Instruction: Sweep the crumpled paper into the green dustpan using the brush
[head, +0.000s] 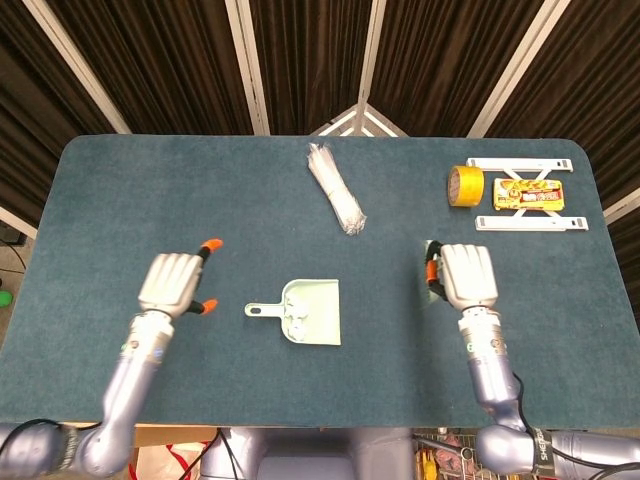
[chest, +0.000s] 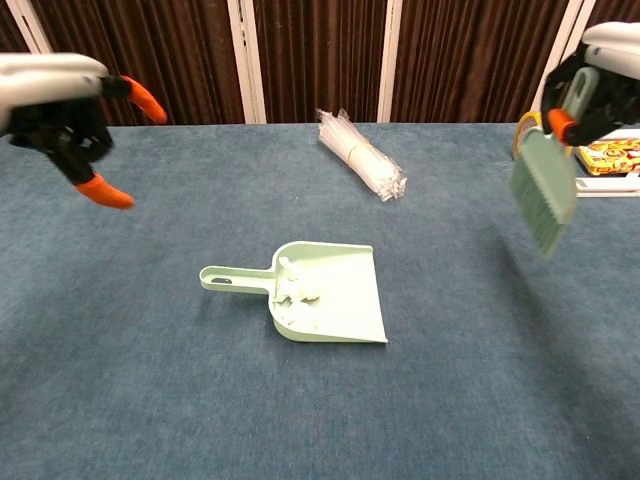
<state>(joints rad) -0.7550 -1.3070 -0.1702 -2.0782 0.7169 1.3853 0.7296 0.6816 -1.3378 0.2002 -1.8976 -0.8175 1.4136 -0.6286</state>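
Observation:
The green dustpan (head: 310, 312) (chest: 335, 292) lies flat on the table near its middle, handle pointing left. Crumpled white paper (chest: 297, 290) (head: 295, 318) sits inside the pan near the handle end. My left hand (head: 174, 284) (chest: 70, 110) is open, raised off the table well to the left of the pan handle, orange fingertips spread. My right hand (head: 463, 276) (chest: 603, 70) grips the green brush (chest: 546, 180) by its handle, held in the air far to the right of the pan, bristles pointing down. In the head view the brush is mostly hidden under the hand.
A bundle of clear plastic straws (head: 335, 188) (chest: 360, 152) lies behind the pan. A yellow tape roll (head: 465, 185) and a yellow box in a white frame (head: 529, 195) sit at the back right. The blue table (head: 120, 200) surrounds the pan.

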